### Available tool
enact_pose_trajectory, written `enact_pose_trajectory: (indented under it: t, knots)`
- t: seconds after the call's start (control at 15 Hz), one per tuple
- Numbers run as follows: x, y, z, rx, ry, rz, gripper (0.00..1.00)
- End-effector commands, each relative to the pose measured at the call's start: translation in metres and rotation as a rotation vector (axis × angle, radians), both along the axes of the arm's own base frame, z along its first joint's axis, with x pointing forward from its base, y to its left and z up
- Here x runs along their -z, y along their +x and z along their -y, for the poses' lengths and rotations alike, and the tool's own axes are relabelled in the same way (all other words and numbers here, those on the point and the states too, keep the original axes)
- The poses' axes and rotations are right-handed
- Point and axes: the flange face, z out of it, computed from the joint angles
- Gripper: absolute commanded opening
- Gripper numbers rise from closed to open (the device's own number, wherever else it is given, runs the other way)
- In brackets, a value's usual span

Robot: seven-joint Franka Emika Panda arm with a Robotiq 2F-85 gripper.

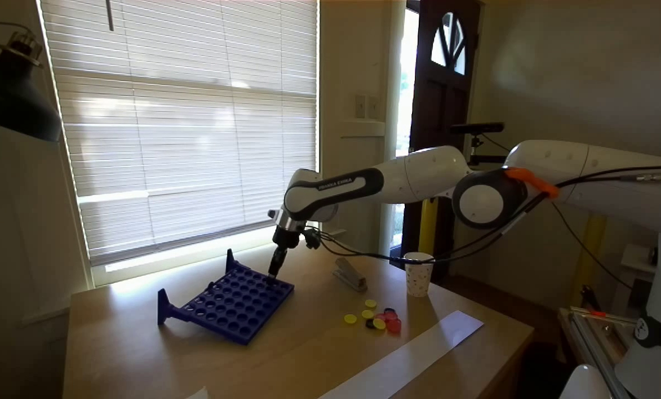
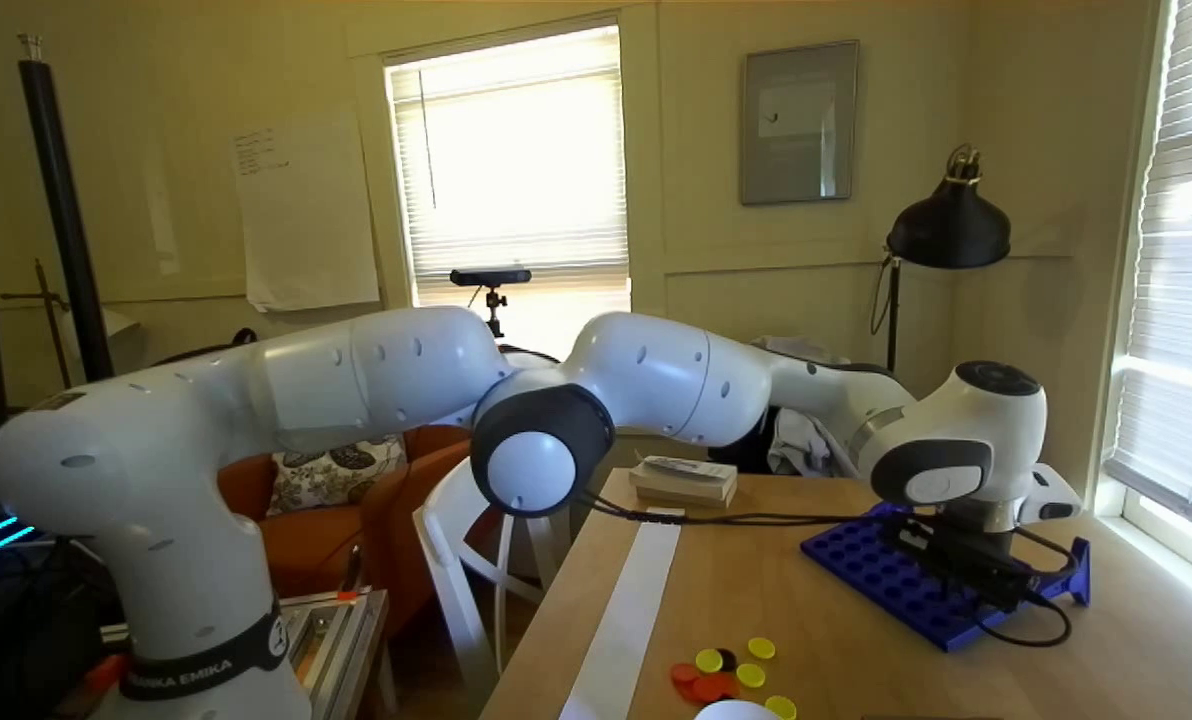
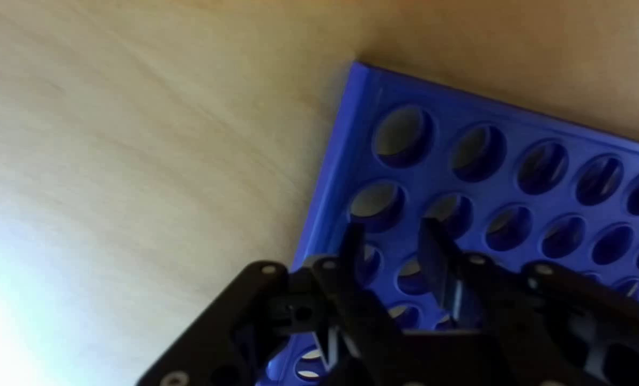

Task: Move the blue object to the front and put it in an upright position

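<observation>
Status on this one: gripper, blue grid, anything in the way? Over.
Gripper down at blue grid, jaws apart, hold unclear. Grid lying on table, not upright. Nearby: stapler, loose discs, none touching it.

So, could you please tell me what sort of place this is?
Probably a living room in a home, judging by the orange armchair, the patterned cushion on it and the dark door with an arched window.

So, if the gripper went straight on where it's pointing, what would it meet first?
Most likely the blue panel: the gripper points down at it, near one edge. I can't tell if the two touch.
</observation>
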Motion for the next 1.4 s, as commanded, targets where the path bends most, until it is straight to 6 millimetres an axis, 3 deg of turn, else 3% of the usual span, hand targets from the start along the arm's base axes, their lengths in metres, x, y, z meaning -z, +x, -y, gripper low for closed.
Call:
enact_pose_trajectory:
  t: [0.0, 0.93, 1.27, 1.33]
  knots:
    - [0.005, -0.004, 0.003, -0.005, -0.084, -0.055, 0.02]
    - [0.002, -0.029, 0.018, -0.063, -0.231, -0.312, 0.01]
    - [-0.028, -0.027, -0.002, -0.109, -0.212, -0.318, 0.01]
    - [-0.033, -0.025, -0.006, -0.109, -0.205, -0.308, 0.3]
